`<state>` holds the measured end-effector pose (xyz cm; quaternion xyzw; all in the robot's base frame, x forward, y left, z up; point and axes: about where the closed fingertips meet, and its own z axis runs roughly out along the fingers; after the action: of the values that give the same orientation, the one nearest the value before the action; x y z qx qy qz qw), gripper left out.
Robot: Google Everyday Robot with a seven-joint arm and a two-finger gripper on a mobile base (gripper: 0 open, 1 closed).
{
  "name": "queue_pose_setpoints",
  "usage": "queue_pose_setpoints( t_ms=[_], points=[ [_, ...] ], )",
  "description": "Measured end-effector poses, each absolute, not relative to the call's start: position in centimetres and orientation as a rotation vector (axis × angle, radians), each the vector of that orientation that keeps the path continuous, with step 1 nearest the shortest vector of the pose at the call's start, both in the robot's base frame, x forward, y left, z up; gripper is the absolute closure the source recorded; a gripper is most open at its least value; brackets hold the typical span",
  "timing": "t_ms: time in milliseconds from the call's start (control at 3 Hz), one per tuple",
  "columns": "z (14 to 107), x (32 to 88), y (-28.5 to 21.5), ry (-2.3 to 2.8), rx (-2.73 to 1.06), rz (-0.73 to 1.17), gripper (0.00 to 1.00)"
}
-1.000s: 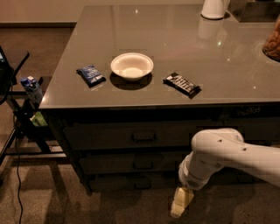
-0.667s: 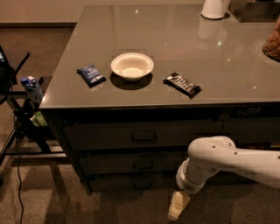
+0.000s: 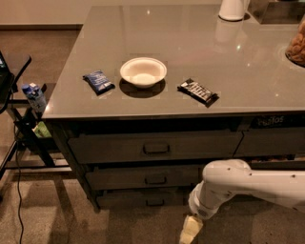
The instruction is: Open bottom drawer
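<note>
The bottom drawer point(image 3: 128, 198) is the shallow dark front lowest under the counter, shut, with a small dark loop handle point(image 3: 155, 202) at its centre. Two taller drawers sit above it, the middle one point(image 3: 138, 177) and the top one point(image 3: 119, 147), both shut. My gripper point(image 3: 189, 230), pale yellow, hangs from the white arm point(image 3: 248, 183) near the floor. It is to the right of the bottom drawer's handle and a little below it, apart from the drawer front.
On the grey countertop point(image 3: 248, 71) lie a white bowl point(image 3: 143, 71), a blue packet point(image 3: 98, 81) and a dark snack bar point(image 3: 198, 91); a white container point(image 3: 232, 8) stands at the back. A black stand with a bottle point(image 3: 34, 95) is at the left. Another drawer stack point(image 3: 271, 143) is at the right.
The arm has shifted a little to the left and the gripper has sunk slightly lower toward the floor. The drawers have not moved.
</note>
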<state>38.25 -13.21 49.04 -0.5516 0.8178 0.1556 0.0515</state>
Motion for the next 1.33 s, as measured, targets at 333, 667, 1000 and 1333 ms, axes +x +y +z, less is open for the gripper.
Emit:
queue_pose_setpoints(
  t_ms=[333, 667, 1000, 1333],
  points=[
    [43.2, 38.0, -12.3, 2.497, -1.630, 0.561, 0.00],
    [38.1, 37.7, -11.3, 2.507, -1.588, 0.648, 0.00],
    [38.0, 37.4, -11.2, 2.511, -1.592, 0.641, 0.00],
    [35.7, 38.7, -11.1, 2.481, -1.562, 0.635, 0.00]
  ],
)
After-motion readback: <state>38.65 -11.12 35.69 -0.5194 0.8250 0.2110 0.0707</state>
